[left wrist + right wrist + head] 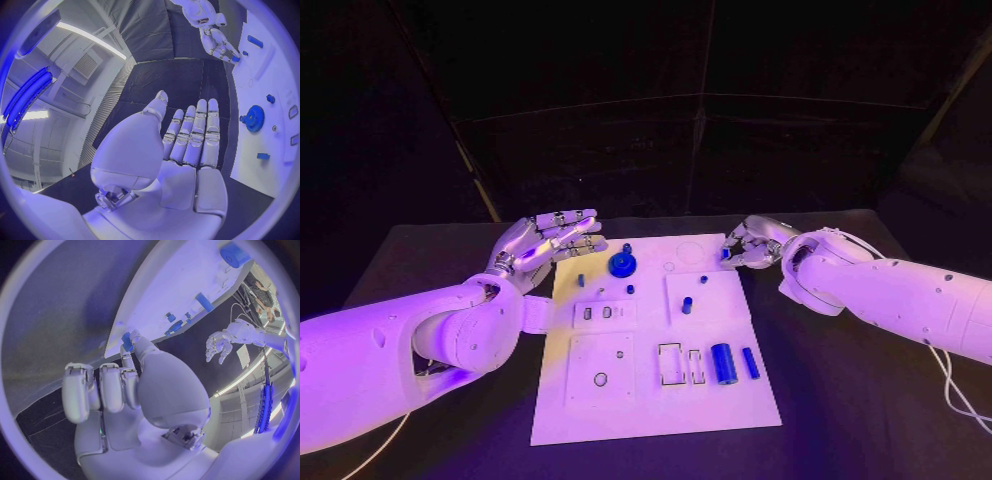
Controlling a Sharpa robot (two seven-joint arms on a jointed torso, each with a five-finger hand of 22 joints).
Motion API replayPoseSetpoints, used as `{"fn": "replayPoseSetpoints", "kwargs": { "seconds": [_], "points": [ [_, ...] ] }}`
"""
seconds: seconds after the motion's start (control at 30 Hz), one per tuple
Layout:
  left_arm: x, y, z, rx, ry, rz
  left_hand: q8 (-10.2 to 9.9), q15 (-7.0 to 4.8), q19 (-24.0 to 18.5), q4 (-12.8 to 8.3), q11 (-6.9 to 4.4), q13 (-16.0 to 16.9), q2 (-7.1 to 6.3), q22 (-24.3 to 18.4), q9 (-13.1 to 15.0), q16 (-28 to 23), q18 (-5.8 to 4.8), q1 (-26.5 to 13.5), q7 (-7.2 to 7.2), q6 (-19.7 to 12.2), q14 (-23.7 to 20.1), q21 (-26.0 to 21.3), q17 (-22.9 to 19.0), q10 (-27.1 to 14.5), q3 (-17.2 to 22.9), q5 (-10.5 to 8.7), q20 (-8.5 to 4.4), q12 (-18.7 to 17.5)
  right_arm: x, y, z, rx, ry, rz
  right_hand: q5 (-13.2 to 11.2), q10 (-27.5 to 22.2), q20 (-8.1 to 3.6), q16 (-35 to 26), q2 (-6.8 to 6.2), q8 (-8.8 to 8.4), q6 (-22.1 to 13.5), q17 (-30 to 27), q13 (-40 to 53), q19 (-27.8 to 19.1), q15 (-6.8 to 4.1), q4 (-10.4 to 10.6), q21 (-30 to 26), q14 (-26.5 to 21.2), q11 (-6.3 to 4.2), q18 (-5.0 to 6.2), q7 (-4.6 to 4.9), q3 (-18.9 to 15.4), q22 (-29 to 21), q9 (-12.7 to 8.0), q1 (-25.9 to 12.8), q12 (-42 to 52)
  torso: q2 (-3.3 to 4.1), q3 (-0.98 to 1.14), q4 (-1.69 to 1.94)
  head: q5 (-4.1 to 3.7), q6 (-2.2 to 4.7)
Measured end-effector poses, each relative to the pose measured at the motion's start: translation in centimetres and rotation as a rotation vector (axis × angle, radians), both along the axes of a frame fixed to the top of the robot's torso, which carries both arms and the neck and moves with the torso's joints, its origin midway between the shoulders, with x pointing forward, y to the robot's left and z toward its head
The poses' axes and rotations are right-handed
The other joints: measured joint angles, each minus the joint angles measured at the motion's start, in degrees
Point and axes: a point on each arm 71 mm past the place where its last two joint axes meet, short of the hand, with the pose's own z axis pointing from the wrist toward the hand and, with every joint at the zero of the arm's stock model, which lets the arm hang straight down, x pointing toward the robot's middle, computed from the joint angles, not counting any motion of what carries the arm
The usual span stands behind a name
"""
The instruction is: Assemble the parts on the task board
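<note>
On the task board (653, 400), gear (622, 265) (blue), cylinder (723, 363)

On the black table (848, 420): white flat task board (661, 415) in the middle. On the board: blue toothed gear (622, 265) at the back, blue cylinder (723, 363) near the front right, thin blue bar (750, 362) just right of it.

This looks like a robotics lab or test cell rather than a home or shop. A black tabletop (848, 400) is closed in behind by dark curtain panels on a frame (689, 130), and on it lies a white task board (653, 400) with cut-out slots and small blue parts (723, 363), such as a gear (622, 265). The left wrist view shows long strip lights (87, 37) and a square vent (84, 65) in a plain pale ceiling, as in an institutional work room.
</note>
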Motion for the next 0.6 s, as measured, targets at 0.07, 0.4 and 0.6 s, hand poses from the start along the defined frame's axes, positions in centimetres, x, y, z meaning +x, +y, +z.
{"fn": "replayPoseSetpoints", "kwargs": {
  "seconds": [0.07, 0.4, 0.6],
  "points": [
    [0.0, 0.0, 0.0, 0.0, 0.0, 0.0, 0.0, 0.0, 0.0, 0.0, 0.0, 0.0, 0.0, 0.0, 0.0, 0.0, 0.0, 0.0, 0.0, 0.0, 0.0, 0.0, 0.0, 0.0, 0.0, 0.0, 0.0, 0.0, -0.1, -0.1, 0.1, 0.004, -0.009, -0.004, -0.13, 0.0, 0.0, 0.0, 0.15, 0.0, 0.05, 0.0, 0.0, 0.0, 0.0, -0.02, 0.0, 0.0, 0.0, 0.0, -0.06, 0.02, 0.0, 0.0, 0.14, 0.0, -0.01, 0.0, 0.0, 0.03, -0.03],
    [0.0, 0.2, 0.0, 0.002, 0.0, 0.004, 0.0, 0.0, 0.0, 0.0, 0.0, 0.0, 0.0, 0.0, 0.0, 0.0, 0.0, 0.0, 0.0, 0.0, 0.0, 0.0, 0.01, 0.0, 0.0, 0.0, 0.0, 0.0, -1.9, 1.2, 1.1, 0.047, -0.046, 0.037, -0.16, -0.2, -0.02, 0.0, 0.43, -0.04, 0.16, 0.0, 0.0, 0.02, 0.0, -0.38, 0.0, 0.0, -0.2, 0.0, 0.03, 0.38, 0.0, 0.01, 0.3, 0.22, -0.15, -0.03, -0.03, 0.03, 0.04],
    [0.2, 0.4, 0.0, 0.004, -0.001, 0.01, 0.0, 0.0, 0.0, 0.0, 0.0, 0.0, 0.0, 0.01, 0.0, 0.0, 0.0, 0.0, 0.0, 0.0, 0.0, 0.0, 0.01, 0.0, 0.0, 0.0, 0.0, 0.0, -3.7, 4.3, 2.0, 0.083, -0.055, 0.107, -0.17, -0.2, -0.2, 0.0, 0.43, -0.07, 0.15, -0.01, 0.0, 0.2, 0.01, -0.39, 0.0, 0.0, -0.2, 0.0, 0.03, 0.38, 0.0, 0.01, 0.3, 0.22, -0.18, -0.11, 0.07, 0.16, -0.01]
  ]
}}
